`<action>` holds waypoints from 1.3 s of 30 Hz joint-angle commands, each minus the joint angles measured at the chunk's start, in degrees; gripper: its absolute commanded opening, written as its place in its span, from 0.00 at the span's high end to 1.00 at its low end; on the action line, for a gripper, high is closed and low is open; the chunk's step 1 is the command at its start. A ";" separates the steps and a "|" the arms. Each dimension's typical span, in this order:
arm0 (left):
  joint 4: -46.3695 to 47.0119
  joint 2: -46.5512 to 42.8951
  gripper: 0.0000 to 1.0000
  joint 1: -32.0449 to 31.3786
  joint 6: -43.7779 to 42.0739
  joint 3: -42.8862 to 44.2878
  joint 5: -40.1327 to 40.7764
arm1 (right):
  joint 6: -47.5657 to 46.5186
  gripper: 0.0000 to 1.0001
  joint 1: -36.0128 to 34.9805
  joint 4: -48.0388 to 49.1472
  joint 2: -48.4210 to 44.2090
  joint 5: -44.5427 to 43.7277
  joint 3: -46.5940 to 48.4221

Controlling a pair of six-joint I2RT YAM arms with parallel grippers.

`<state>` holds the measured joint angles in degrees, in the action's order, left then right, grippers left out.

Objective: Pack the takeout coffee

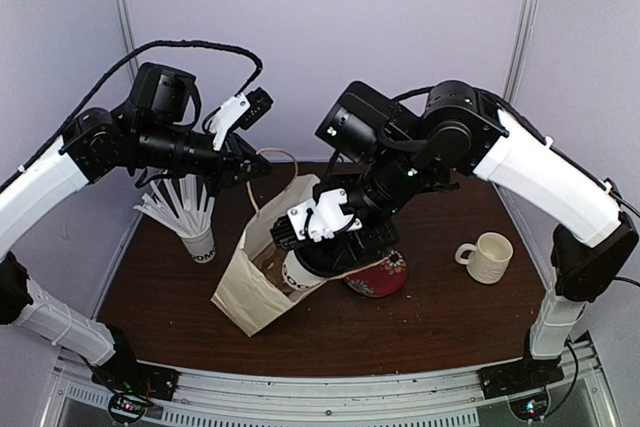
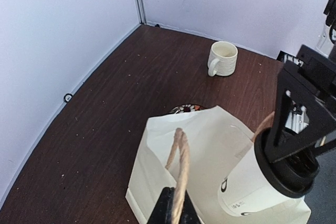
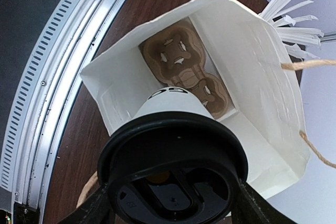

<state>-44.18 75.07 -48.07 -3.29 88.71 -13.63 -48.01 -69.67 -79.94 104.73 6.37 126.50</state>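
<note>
The takeout coffee cup is white with a black lid on it. My right gripper is shut on the lid rim and holds the cup tilted, its base inside the mouth of the white paper bag. In the right wrist view the cup points at a brown cardboard cup carrier on the bag's bottom. My left gripper is shut on the bag's twine handle and holds the bag open. The cup also shows in the left wrist view.
A paper cup full of white sticks stands left of the bag. A cream ribbed mug stands at the right, also in the left wrist view. A red patterned saucer lies just right of the bag.
</note>
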 commanded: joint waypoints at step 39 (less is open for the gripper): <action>6.32 -16.14 0.23 -0.27 1.65 -11.84 10.87 | 2.65 0.38 -8.65 5.92 8.26 -9.20 1.58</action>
<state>-42.63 60.12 -48.12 -1.32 78.74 -6.90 -44.14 -77.84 -73.36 118.37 2.09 131.46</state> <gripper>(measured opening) 0.748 0.720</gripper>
